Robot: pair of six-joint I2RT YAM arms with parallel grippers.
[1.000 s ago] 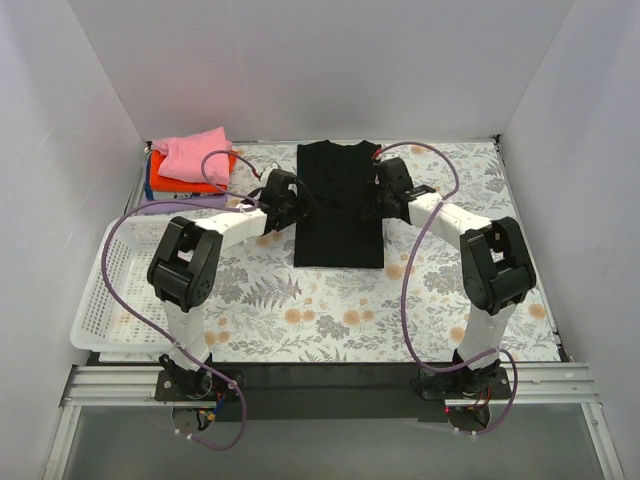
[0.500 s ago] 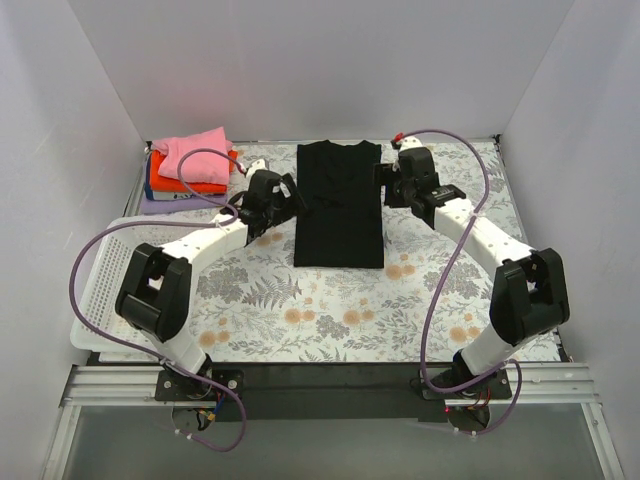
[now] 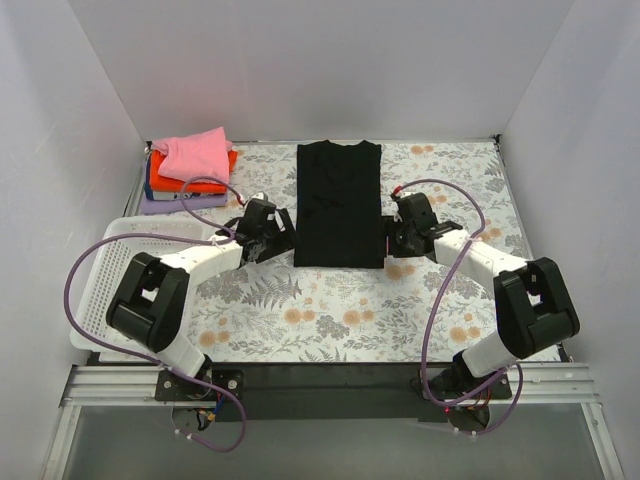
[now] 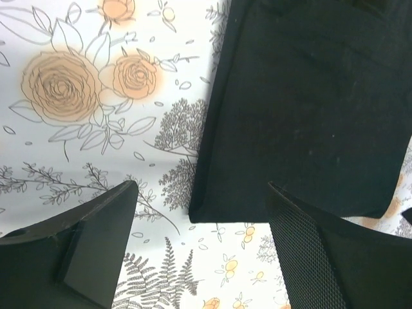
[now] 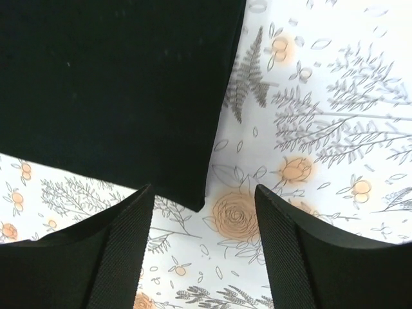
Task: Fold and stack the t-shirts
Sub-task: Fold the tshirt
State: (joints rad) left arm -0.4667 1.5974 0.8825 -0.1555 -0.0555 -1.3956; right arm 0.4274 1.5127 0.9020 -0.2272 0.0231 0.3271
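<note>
The black t-shirt (image 3: pixel 339 203) lies flat on the tablecloth, folded into a long narrow rectangle, collar at the far end. My left gripper (image 3: pixel 283 241) is open and empty just above its near left corner (image 4: pixel 196 215). My right gripper (image 3: pixel 390 243) is open and empty just above its near right corner (image 5: pixel 199 203). A pile of folded tees sits at the far left: pink (image 3: pixel 195 153) on top, orange (image 3: pixel 190 180) under it, a blue edge and a lilac one (image 3: pixel 165 205) below.
A white mesh basket (image 3: pixel 105 290) stands at the left edge of the table. The flowered tablecloth (image 3: pixel 330 310) covers the table. White walls close in the back and sides.
Both grippers have moved from beside the shirt's upper half toward me, down its sides, to its near corners. The shirt has not moved.
</note>
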